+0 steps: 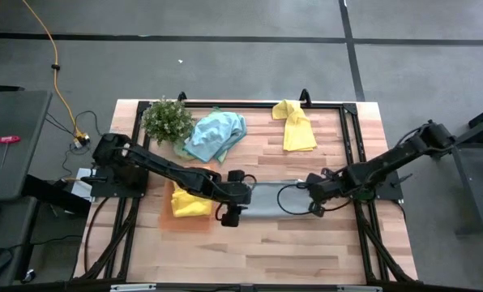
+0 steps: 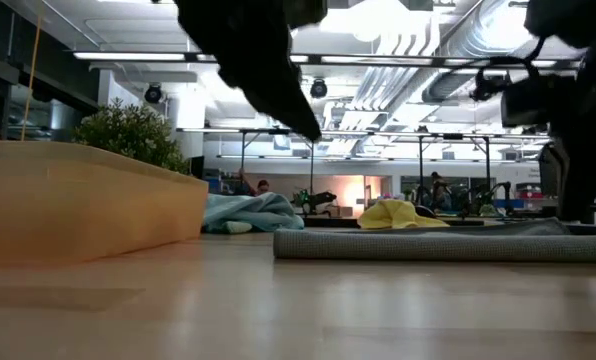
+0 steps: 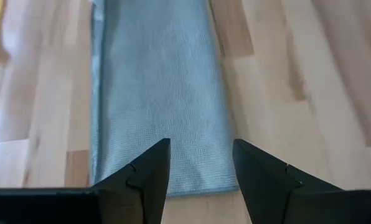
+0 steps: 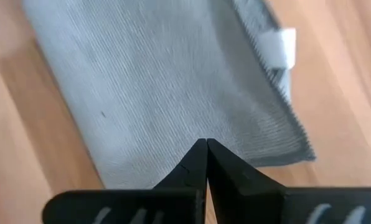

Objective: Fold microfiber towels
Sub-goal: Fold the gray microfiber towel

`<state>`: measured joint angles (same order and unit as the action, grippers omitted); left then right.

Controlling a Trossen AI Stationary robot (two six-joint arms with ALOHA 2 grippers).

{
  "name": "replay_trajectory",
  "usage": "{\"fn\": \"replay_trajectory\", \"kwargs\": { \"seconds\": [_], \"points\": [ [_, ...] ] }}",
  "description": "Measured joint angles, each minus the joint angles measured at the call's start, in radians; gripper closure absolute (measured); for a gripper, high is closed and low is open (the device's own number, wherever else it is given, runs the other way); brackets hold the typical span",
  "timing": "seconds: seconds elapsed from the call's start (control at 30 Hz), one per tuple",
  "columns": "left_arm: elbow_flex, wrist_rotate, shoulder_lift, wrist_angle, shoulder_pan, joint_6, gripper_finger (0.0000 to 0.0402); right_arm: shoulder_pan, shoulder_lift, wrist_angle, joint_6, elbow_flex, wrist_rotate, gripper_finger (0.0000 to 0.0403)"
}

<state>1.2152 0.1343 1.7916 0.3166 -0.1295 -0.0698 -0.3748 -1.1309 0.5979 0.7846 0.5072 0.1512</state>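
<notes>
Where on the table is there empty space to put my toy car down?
The wide bare wood along the near edge of the table, in front of the grey towel, is free. So is the strip right of the yellow towel. The middle is crowded: the left tool and right tool sit at the grey towel's ends, with the blue towel and plant behind.

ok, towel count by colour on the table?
Grey towel: 1, folded flat between the grippers
Blue and green towels: at least 2, crumpled
Yellow towels: 2, one crumpled, one folded on the orange tray
Total: at least 5
</notes>
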Motion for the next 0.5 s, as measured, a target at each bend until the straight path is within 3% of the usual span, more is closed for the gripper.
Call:
{"fn": "replay_trajectory", "kwargs": {
  "seconds": [0.2,0.5],
  "points": [
    [0.000,-0.098,0.104,-0.037,0.000,-0.024,0.0236,0.000,0.148,0.014,0.058,0.000,0.095,0.0403],
    [-0.001,-0.104,0.214,-0.074,-0.004,-0.185,0.0236,0.001,0.273,0.033,0.072,0.002,0.137,0.0403]
  ]
}}
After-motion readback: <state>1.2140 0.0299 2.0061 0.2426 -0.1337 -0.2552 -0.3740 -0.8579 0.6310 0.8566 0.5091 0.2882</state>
